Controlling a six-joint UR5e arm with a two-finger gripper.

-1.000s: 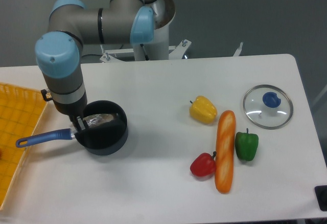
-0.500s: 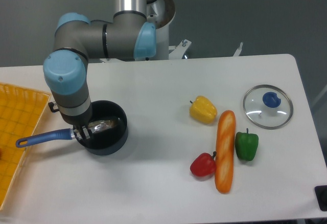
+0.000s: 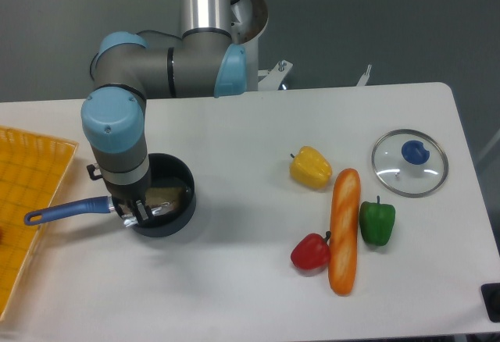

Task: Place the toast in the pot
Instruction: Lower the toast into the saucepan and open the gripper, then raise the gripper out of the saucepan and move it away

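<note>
The pot (image 3: 178, 219) is a small dark saucepan with a blue handle (image 3: 64, 211), standing at the left of the white table. My gripper (image 3: 142, 210) reaches down into the pot at its left side. It is shut on the toast (image 3: 167, 197), a flat tan slice in shiny clear wrap. The toast lies low inside the pot, sticking out to the right of my fingers. My wrist hides the left part of the pot.
A yellow mesh tray (image 3: 31, 194) lies at the left edge, by the pot handle. To the right are a yellow pepper (image 3: 311, 166), an orange baguette (image 3: 344, 229), a red pepper (image 3: 311, 252), a green pepper (image 3: 377, 222) and a glass lid (image 3: 409, 162) with a blue knob.
My arm has shifted to the right and lowered. The toast has gone deeper into the pot with the gripper. The pot and the other things have not moved.
</note>
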